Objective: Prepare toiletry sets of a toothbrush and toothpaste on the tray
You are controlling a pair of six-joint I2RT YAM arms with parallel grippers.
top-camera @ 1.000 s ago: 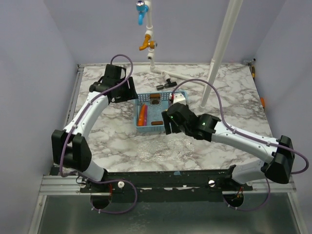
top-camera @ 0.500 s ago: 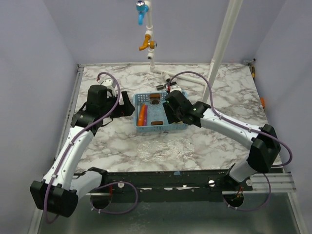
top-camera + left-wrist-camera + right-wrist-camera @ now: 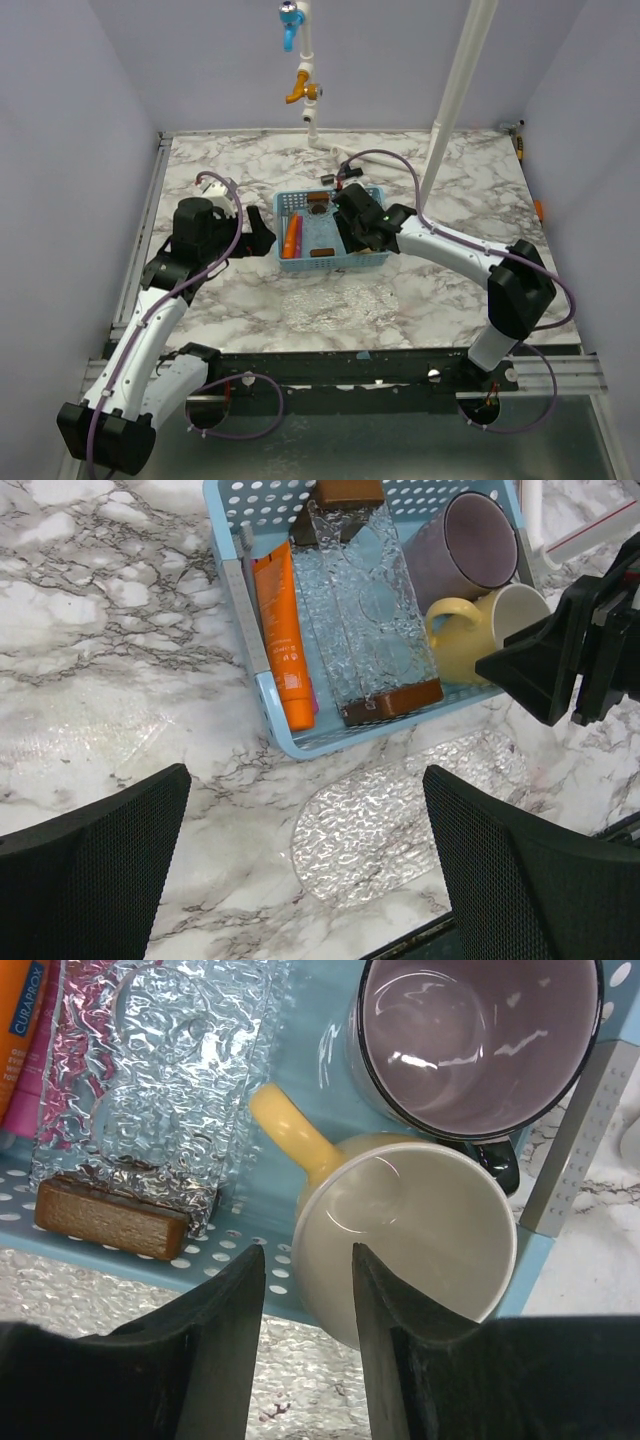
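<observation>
In the blue basket (image 3: 330,742) on the marbled tabletop (image 3: 120,660), the toothpaste (image 3: 285,630) is lying along the left wall beside the toothbrush (image 3: 245,600), and a bubble-wrap pouch (image 3: 370,610) is lying to its right. The right tool (image 3: 308,1250) is hanging half-parted astride the rim of the yellow mug (image 3: 400,1230), not clenched on it. The left tool (image 3: 305,775) is hovering left of the basket, released and opened wider than a second ago.

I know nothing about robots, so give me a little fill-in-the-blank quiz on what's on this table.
The toothpaste lying in the basket is coloured ___. The mug below the right hand has a ___ handle. The left hand is wide ___, holding nothing. The basket holds ___ mugs.
Missing words: orange; yellow; open; two.
</observation>
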